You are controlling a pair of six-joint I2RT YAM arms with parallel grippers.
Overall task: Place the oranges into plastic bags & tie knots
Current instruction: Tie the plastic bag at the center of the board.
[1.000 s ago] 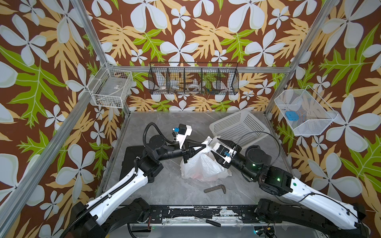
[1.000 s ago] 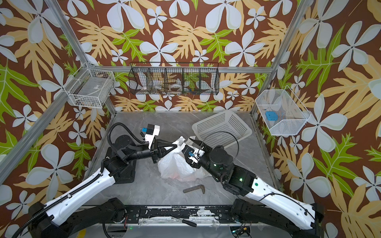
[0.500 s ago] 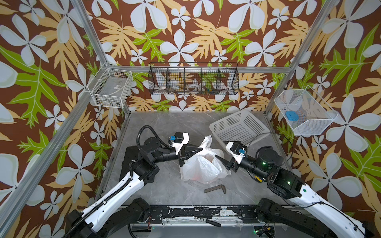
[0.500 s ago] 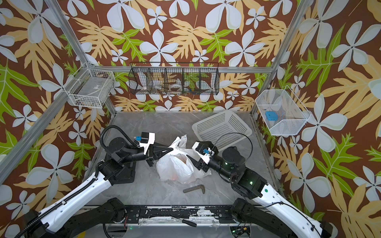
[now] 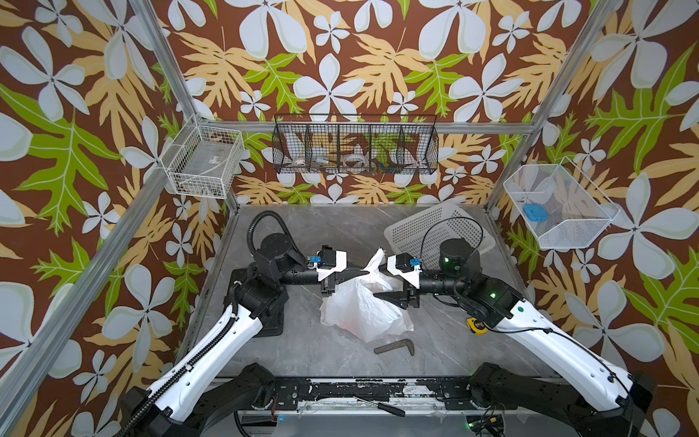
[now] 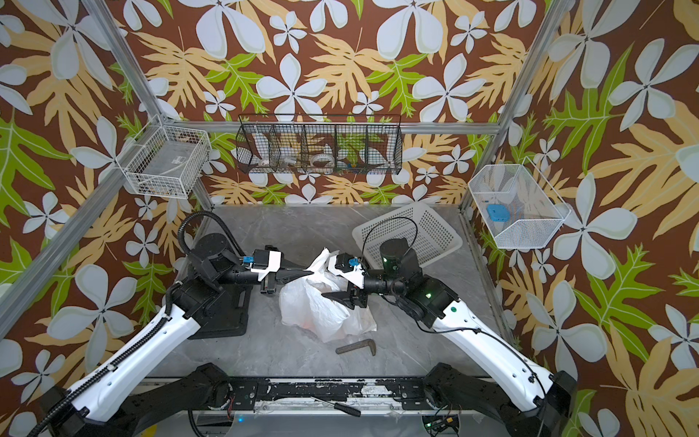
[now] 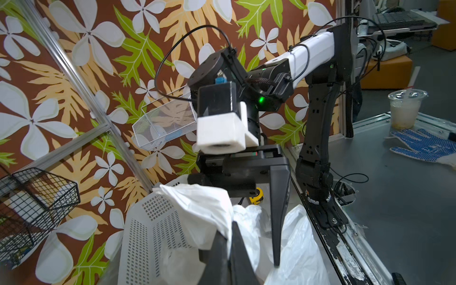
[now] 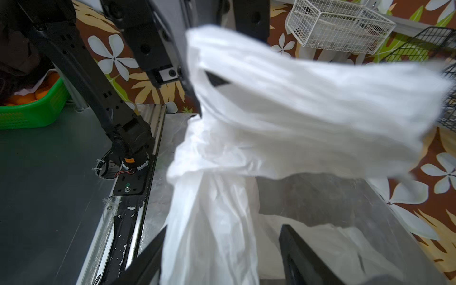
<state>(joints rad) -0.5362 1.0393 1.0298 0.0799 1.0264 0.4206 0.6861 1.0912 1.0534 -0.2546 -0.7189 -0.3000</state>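
Note:
The white plastic bag (image 5: 359,310) (image 6: 321,308) sits crumpled mid-table in both top views. A faint orange tint of the oranges (image 5: 342,326) shows through its lower part. My left gripper (image 5: 364,270) (image 7: 228,238) is shut, pinching a bag handle (image 7: 197,207) that stands up as a flap. My right gripper (image 5: 380,282) (image 8: 223,251) faces it, open, its fingers (image 8: 298,249) standing on either side of a hanging strip of the bag (image 8: 209,229). No knot shows in any view.
A white perforated basket (image 5: 435,230) lies tilted at the back right. A dark L-shaped tool (image 5: 395,346) lies in front of the bag, a yellow tape measure (image 5: 476,326) beside the right arm. Outside the cell, a green basket (image 8: 32,108) holds oranges.
The right gripper opened and pulled away to the right, then came back left over the bag, its fingers now straddling the strip. The left gripper kept its pinch and shifted slightly.

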